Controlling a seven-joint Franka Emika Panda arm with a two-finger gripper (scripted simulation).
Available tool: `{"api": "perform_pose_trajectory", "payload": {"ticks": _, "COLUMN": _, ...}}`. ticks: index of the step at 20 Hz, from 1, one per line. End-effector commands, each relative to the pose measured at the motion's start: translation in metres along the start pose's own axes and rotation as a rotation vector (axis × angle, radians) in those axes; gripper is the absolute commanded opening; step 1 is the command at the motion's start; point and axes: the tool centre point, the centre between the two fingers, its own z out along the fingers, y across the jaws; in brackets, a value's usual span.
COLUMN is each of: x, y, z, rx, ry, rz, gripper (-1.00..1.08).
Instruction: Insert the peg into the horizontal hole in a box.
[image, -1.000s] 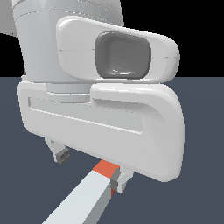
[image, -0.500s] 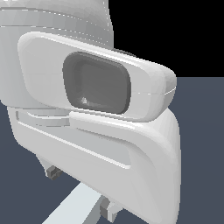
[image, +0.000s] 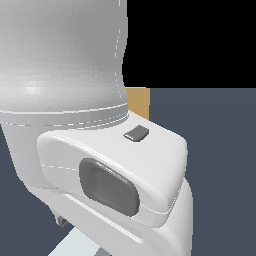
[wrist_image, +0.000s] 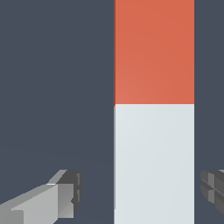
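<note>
Wrist view: the peg fills the middle of the pic, a long square bar lying flat on the dark grey floor. Its far section is red-orange, the near section pale grey-white; the colour change runs straight across the bar approx halfway along the visible length. The gripper is spread wide, w/ one finger on one side of the bar and the other finger on the opposite side. Floor shows between the first finger and the bar, so no contact there. The second finger is cut off by the pic edge; a narrow strip of floor shows between it and the bar too. So the jaws straddle the white part of the peg, parted, gripping nothing.

Exterior view: the robot arm takes up most of the pic, its white housing very close to the camera. A dark oval window sits in the lower housing, and a small dark tab on top of it. Behind the arm, a sliver of the box shows as a tan patch at the line where the floor meets the black backdrop; its hole is hidden. At the bottom edge a pale corner of the peg pokes out under the arm, w/ a bit of a grey fingertip just above it. Red end not visible here.
</note>
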Motion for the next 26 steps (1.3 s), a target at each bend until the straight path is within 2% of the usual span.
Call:
{"api": "perform_pose_trajectory", "payload": {"ticks": 1, "x": 0.0, "y": 0.001, "z": 0.007, "rx": -0.001, "ry": 0.001, "rz": 0.001, "gripper": 1.0}}
{"api": "perform_pose_trajectory", "payload": {"ticks": 4, "x": 0.0, "y": 0.001, "z": 0.009, "rx": -0.001, "ry": 0.001, "rz": 0.001, "gripper": 1.0}}
{"api": "perform_pose_trajectory", "payload": {"ticks": 5, "x": 0.0, "y": 0.001, "z": 0.009, "rx": -0.001, "ry": 0.001, "rz": 0.001, "gripper": -1.0}}
{"api": "perform_pose_trajectory", "payload": {"ticks": 18, "x": 0.005, "y": 0.001, "z": 0.007, "rx": -0.002, "ry": 0.001, "rz": -0.012, "gripper": -1.0}}
{"api": "perform_pose_trajectory", "payload": {"ticks": 22, "x": 0.029, "y": 0.0, "z": 0.0, "rx": -0.002, "ry": 0.0, "rz": -0.069, "gripper": -1.0}}
{"api": "perform_pose_trajectory", "payload": {"ticks": 26, "x": 0.073, "y": -0.007, "z": -0.012, "rx": -0.003, "ry": -0.001, "rz": -0.174, "gripper": -1.0}}
